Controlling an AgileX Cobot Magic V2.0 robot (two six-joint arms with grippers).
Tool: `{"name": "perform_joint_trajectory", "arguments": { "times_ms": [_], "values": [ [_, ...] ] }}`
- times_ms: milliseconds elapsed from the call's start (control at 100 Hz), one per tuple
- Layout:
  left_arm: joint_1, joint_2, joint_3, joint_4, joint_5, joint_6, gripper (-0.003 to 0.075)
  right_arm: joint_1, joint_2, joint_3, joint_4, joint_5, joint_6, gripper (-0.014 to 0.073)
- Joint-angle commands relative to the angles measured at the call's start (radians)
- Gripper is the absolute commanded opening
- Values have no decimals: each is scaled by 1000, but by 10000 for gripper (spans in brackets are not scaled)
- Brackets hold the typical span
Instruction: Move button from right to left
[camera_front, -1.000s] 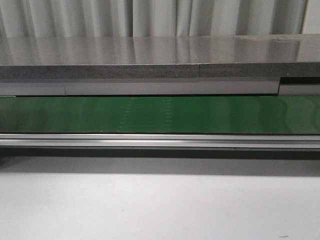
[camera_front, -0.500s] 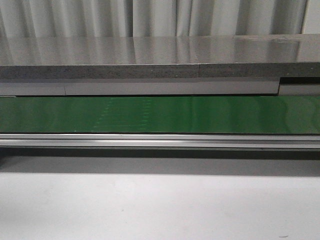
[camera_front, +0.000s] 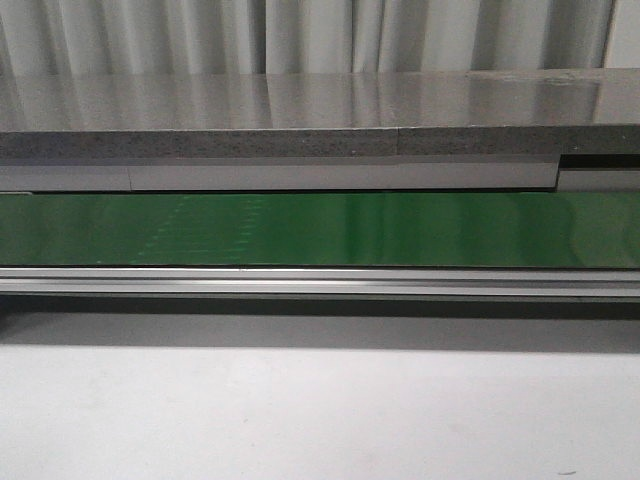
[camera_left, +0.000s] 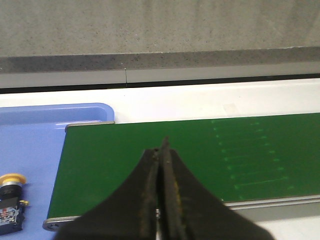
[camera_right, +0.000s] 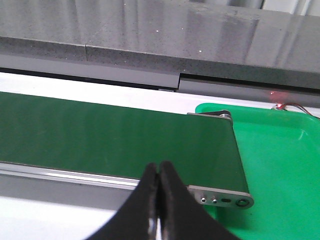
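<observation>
The button (camera_left: 10, 202), with a yellow-orange cap and black body, lies in the blue tray (camera_left: 30, 145) beside the left end of the green belt (camera_left: 150, 145). My left gripper (camera_left: 161, 150) is shut and empty above the belt, to the right of the button. My right gripper (camera_right: 158, 170) is shut and empty over the near rail by the belt's right end (camera_right: 125, 135). In the front view only the belt (camera_front: 320, 228) shows; no gripper or button is visible there.
A green tray (camera_right: 280, 150) sits past the belt's right end. A grey stone ledge (camera_front: 300, 115) runs behind the belt, and a metal rail (camera_front: 320, 283) in front. The white table (camera_front: 320, 410) lies in front of the rail.
The pale dotted marks on the belt have shifted to the left in the front view. Nothing else has visibly moved.
</observation>
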Motion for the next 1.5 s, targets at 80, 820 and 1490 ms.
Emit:
{"name": "perform_joint_trajectory", "arguments": {
  "times_ms": [80, 820, 1490],
  "values": [
    [-7, -87, 42, -22, -98, -11, -20, 2, 6, -27, 1, -82, -3, -68],
    [-5, -549, 319, 147, -98, -117, -20, 2, 6, -27, 1, -82, -3, -68],
    [-5, -729, 664, 285, -373, -249, -20, 2, 7, -27, 1, -81, -3, -68]
  ]
}}
